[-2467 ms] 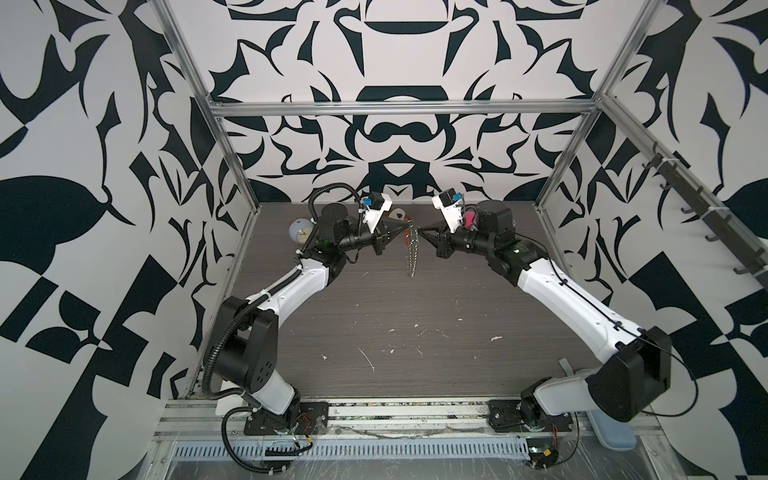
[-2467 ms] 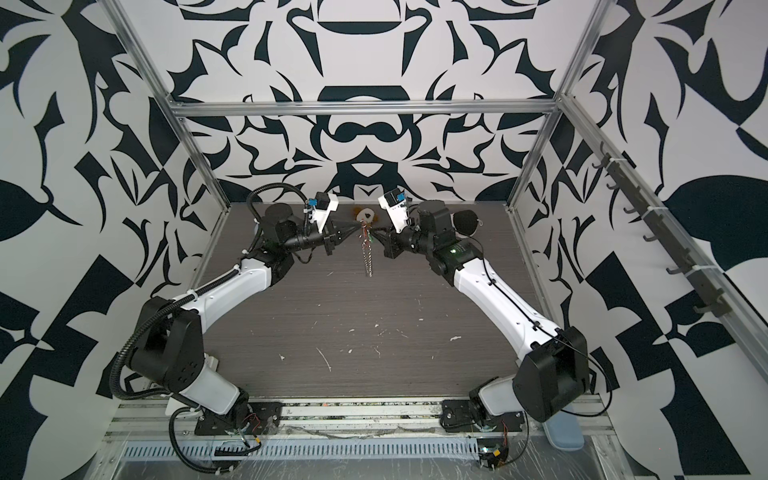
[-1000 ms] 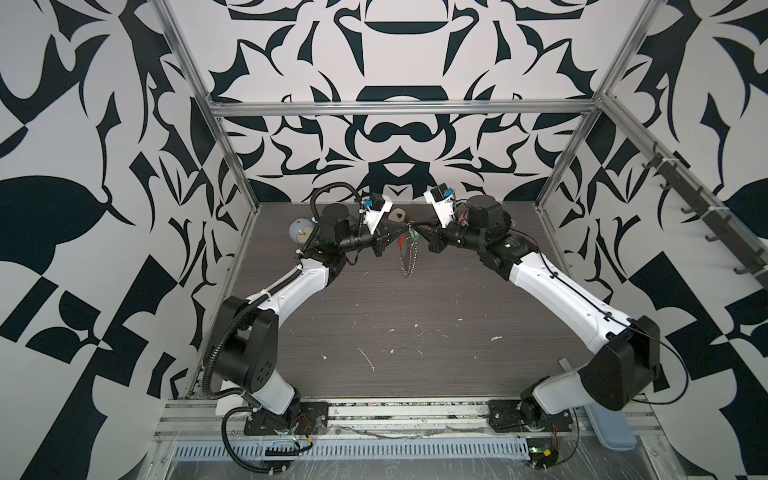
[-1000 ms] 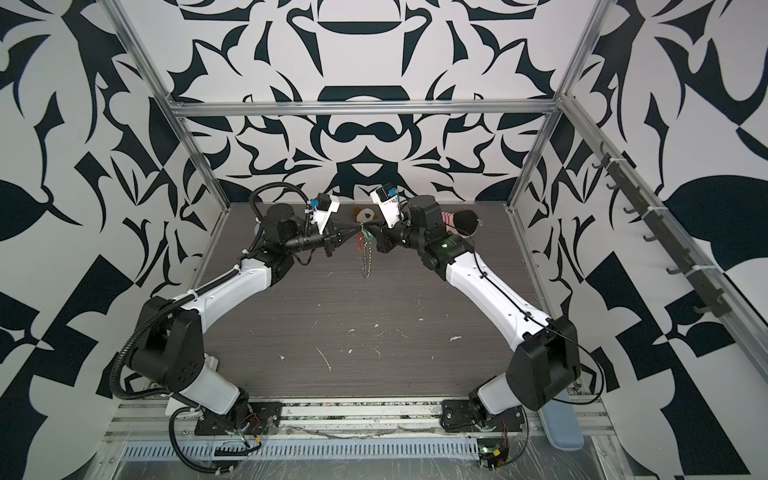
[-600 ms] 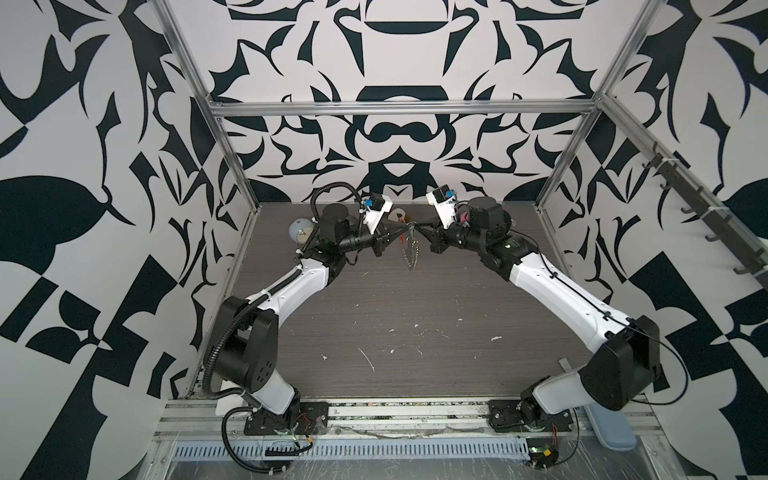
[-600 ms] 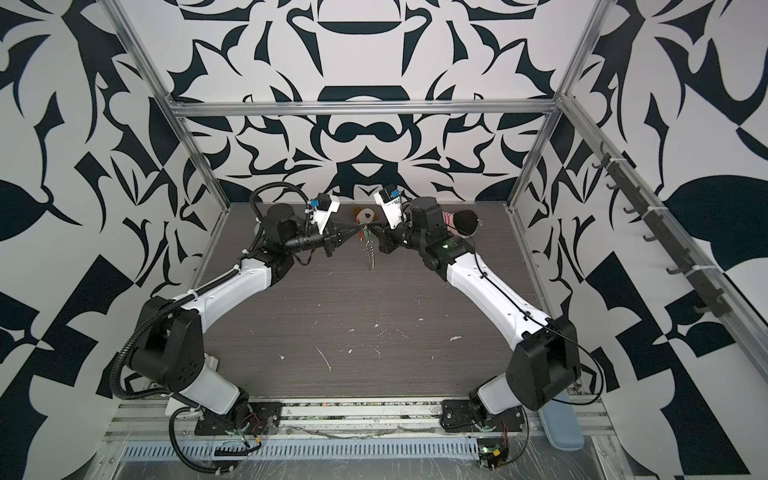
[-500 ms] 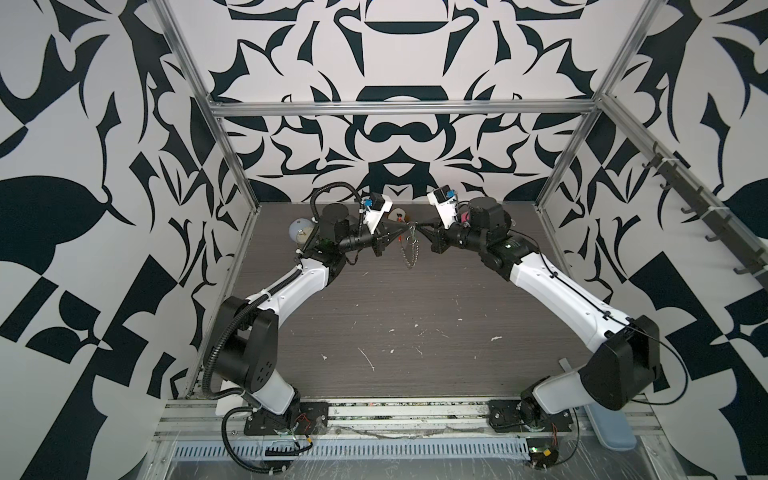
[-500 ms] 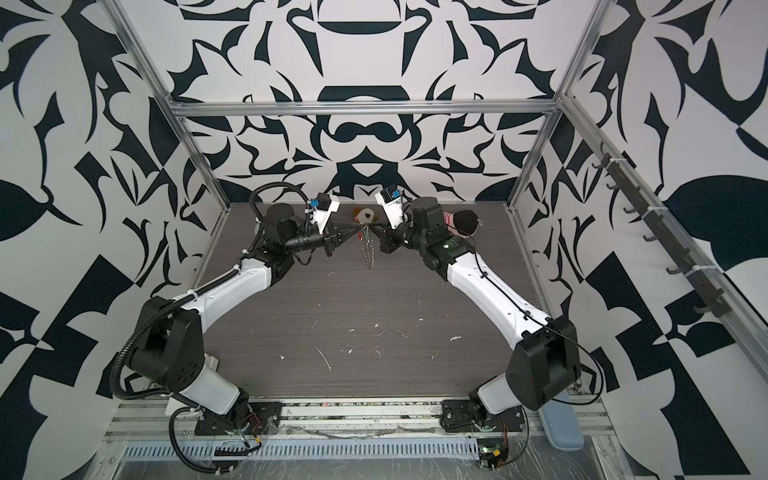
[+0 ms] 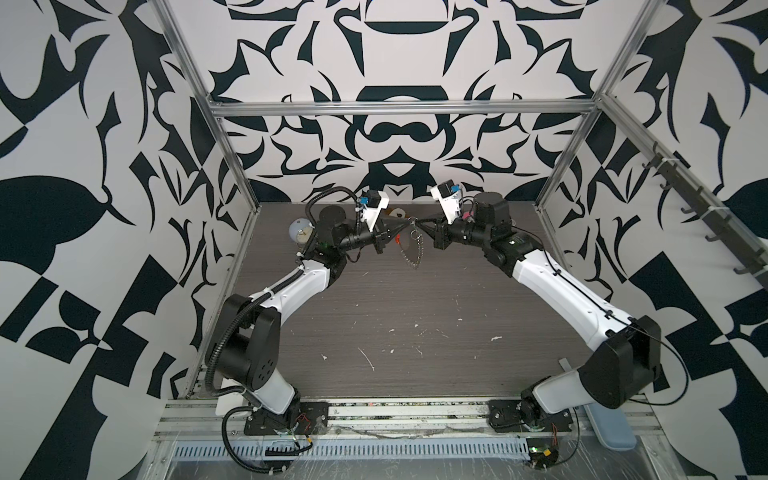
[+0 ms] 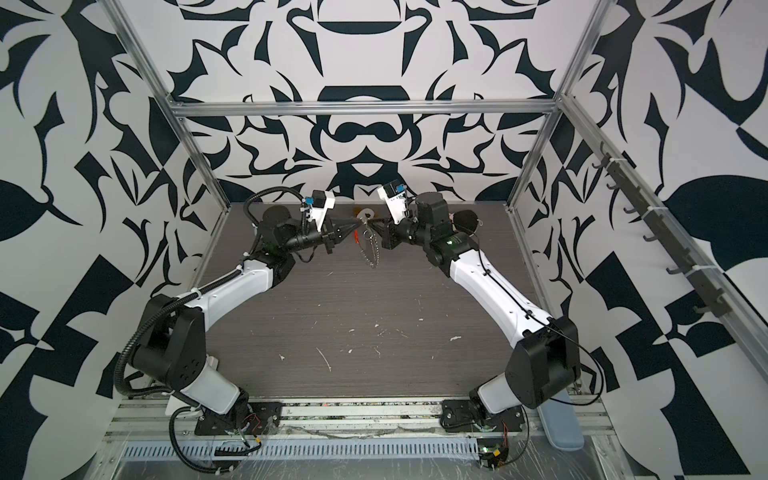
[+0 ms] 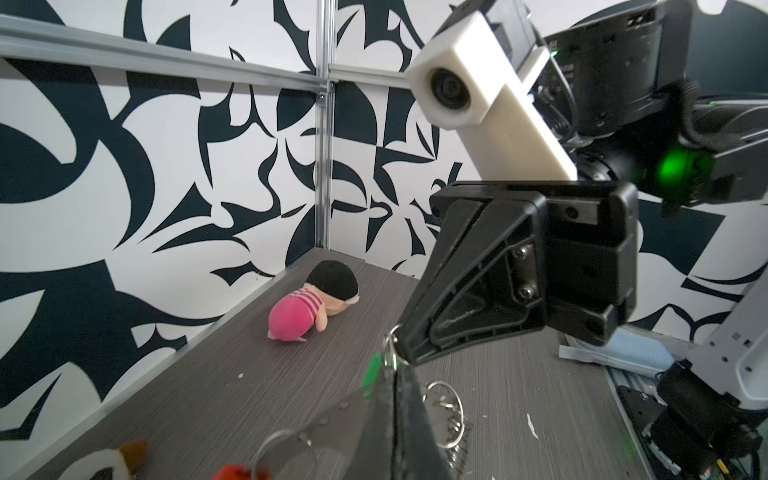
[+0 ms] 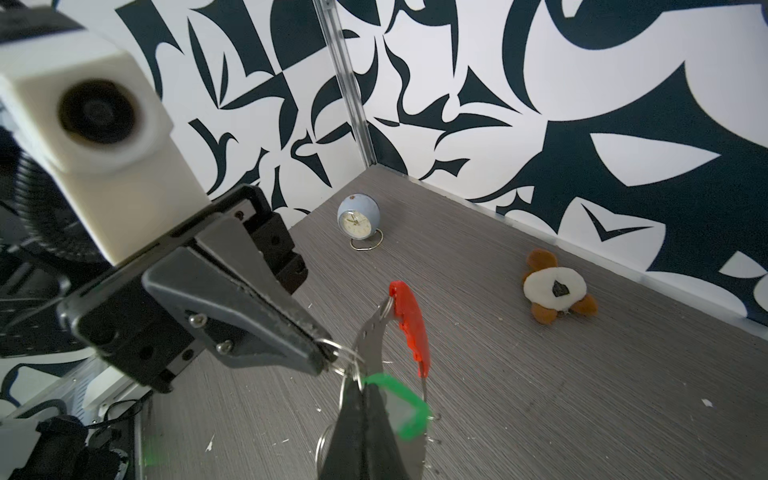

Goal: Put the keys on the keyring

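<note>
Both grippers meet tip to tip above the back of the table. My left gripper (image 9: 405, 223) (image 11: 392, 372) is shut on a small metal ring of the keyring. Its silver chain (image 9: 415, 253) (image 10: 374, 253) hangs in a loop below, beside the orange-red strip (image 9: 397, 239) (image 12: 411, 328). My right gripper (image 9: 420, 223) (image 12: 363, 386) is shut at the edge of the keys' green tag (image 12: 409, 411) (image 11: 371, 370), and it touches the same cluster of rings. Whether the tag's ring is threaded onto the keyring is hidden by the fingertips.
A pale blue clock on a wire stand (image 12: 359, 216) (image 9: 300, 230) sits at the back left. A brown and white plush (image 12: 555, 286) lies near the back wall. A pink doll with black hair (image 11: 311, 307) lies back right. White scraps dot the table.
My right gripper moved left until its tip met the left gripper's tip. The hanging chain drew up into a shorter loop. In the last half second almost nothing moved.
</note>
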You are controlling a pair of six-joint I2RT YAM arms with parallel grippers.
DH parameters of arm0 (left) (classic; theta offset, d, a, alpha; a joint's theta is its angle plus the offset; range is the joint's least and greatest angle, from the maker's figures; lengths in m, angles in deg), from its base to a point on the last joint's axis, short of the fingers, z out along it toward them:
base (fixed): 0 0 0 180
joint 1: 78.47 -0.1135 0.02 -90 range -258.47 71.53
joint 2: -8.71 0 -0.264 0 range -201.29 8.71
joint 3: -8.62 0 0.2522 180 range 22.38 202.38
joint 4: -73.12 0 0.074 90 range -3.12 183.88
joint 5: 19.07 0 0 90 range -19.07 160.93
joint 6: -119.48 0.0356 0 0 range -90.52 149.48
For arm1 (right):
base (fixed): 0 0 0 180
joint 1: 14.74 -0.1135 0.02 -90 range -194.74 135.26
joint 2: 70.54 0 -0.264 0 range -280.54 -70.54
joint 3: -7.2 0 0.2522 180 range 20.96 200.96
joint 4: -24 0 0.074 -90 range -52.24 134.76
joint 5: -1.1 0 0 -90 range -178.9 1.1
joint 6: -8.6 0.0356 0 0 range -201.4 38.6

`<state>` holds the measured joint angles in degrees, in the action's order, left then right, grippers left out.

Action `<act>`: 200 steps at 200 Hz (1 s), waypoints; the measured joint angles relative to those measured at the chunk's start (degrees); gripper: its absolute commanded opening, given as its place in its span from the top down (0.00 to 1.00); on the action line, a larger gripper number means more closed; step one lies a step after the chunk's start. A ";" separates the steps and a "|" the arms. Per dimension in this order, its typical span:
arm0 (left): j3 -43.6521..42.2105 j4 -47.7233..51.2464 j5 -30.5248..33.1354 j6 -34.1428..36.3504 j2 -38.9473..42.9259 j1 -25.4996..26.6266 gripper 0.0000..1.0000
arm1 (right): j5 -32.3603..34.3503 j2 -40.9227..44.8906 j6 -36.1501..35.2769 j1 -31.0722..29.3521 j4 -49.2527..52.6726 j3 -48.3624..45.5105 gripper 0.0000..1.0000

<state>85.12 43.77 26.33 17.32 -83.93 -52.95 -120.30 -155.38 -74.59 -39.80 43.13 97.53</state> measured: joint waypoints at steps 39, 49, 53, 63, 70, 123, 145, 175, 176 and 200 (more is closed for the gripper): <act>-0.50 -9.84 -0.46 -6.14 -3.15 0.00 1.00 | -1.25 0.02 1.03 0.57 -0.07 0.17 1.00; -0.55 -11.21 -0.44 -7.15 -3.56 0.00 1.00 | -1.36 0.04 1.16 0.66 -0.22 0.17 1.00; -0.70 -11.72 -0.37 -7.50 -3.58 0.00 1.00 | -1.36 0.04 1.22 0.72 -0.31 0.15 1.00; -1.31 -13.05 -0.22 -8.04 -3.61 0.00 1.00 | -1.42 0.15 1.42 0.83 -0.61 -0.04 1.00; -1.51 -13.57 -0.15 -8.44 -3.61 0.00 1.00 | -1.38 0.31 1.51 0.90 -0.74 -0.26 1.00; -2.29 -17.73 0.61 -11.98 -4.26 0.07 1.00 | -1.18 2.54 2.51 0.98 -3.19 -3.21 1.00; -2.43 -20.04 0.92 -13.77 -5.18 0.24 1.00 | -0.94 3.37 3.13 0.98 -3.87 -4.37 1.00; -2.43 -23.23 1.66 -15.85 -6.21 0.37 1.00 | -0.96 3.91 3.72 1.05 -4.48 -4.98 1.00; -2.43 -23.32 1.68 -15.89 -6.25 0.37 1.00 | -0.96 3.91 3.74 1.05 -4.50 -4.98 1.00; -2.47 -25.16 2.21 -17.00 -7.21 0.39 1.00 | -0.33 3.91 3.80 1.09 -5.14 -5.44 1.00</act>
<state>82.65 18.61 28.54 0.32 -91.14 -52.56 -120.63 -151.47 -70.79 -38.71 37.99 92.09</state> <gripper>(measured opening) 0.045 0.049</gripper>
